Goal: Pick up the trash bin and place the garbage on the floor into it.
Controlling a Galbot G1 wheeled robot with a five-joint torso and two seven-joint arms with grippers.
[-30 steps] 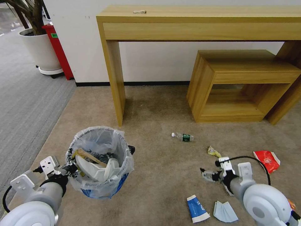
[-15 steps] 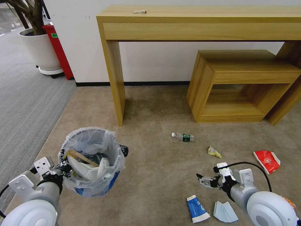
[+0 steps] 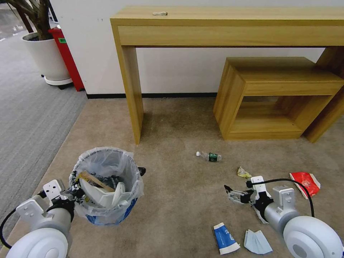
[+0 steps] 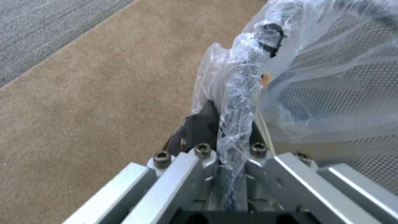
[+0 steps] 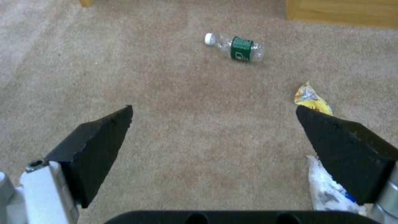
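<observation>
The blue trash bin (image 3: 107, 211) with its whitish bag liner (image 4: 331, 77) is at the lower left of the head view. My left gripper (image 3: 76, 190) is shut on its left rim (image 4: 232, 124), pinching the liner. Inside lie a white slipper (image 3: 104, 195) and a wooden stick (image 3: 94, 180). My right gripper (image 3: 229, 192) hangs open over the beige floor (image 3: 179, 200), its black fingers (image 5: 95, 140) wide apart. Beyond it lie a green-labelled bottle (image 3: 209, 156) (image 5: 238, 49) and a yellow wrapper (image 3: 244, 173) (image 5: 311, 98). A red wrapper (image 3: 304, 182), blue-white cup (image 3: 225, 238) and pale-blue mask (image 3: 257, 242) lie nearby.
A tall wooden desk (image 3: 229, 25) stands against the wall, with a low wooden shelf (image 3: 279, 96) under its right end. A red box (image 3: 66, 57) and a potted plant (image 3: 44, 53) stand at the far left on grey ribbed carpet (image 3: 28, 118).
The left arm has carried the bin a little to the left and nearer. The right gripper dipped toward me, then moved back up and forward, staying open.
</observation>
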